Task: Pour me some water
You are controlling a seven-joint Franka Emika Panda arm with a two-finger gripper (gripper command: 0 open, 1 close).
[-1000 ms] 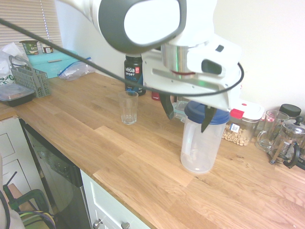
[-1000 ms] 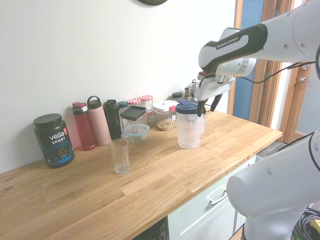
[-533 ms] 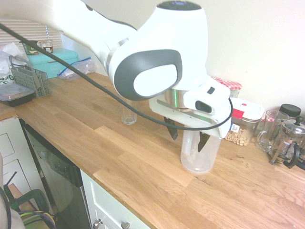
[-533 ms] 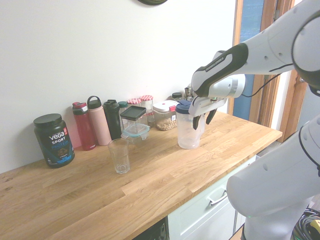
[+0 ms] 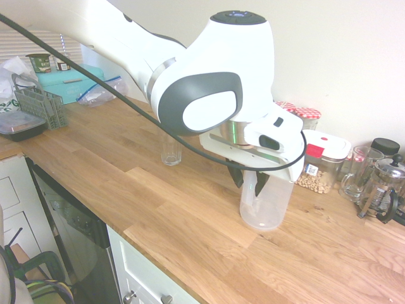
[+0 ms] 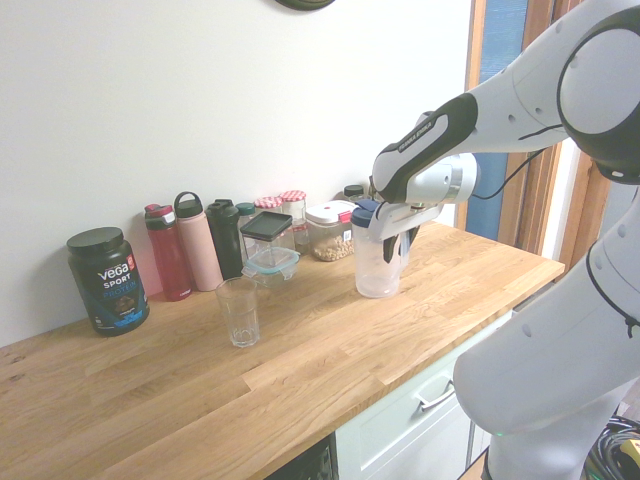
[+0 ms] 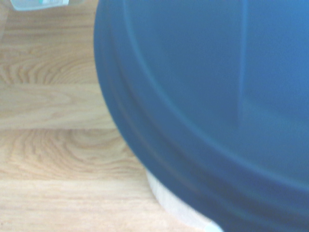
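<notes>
A clear plastic pitcher (image 5: 262,204) (image 6: 374,270) with a blue lid (image 7: 217,96) stands on the wooden counter (image 5: 126,190). My gripper (image 5: 250,180) (image 6: 399,242) has come down over its top. The dark fingers are still open, one on each side of the pitcher's handle, and the gap between them is narrow. An empty drinking glass (image 5: 169,154) (image 6: 238,312) stands upright on the counter, well apart from the pitcher and partly behind my arm in the first exterior view. The blue lid fills most of the wrist view.
Along the wall stand a black Vega tub (image 6: 107,280), red, pink and dark bottles (image 6: 198,243), and lidded containers (image 5: 323,158). A glass mug (image 5: 355,172) and a French press (image 5: 381,190) sit beyond the pitcher. A grey rack (image 5: 41,104) is at the counter's far end.
The gripper has dropped from above the lid to the level of the pitcher's handle. Its fingers have drawn closer together. Pitcher and glass have not moved.
</notes>
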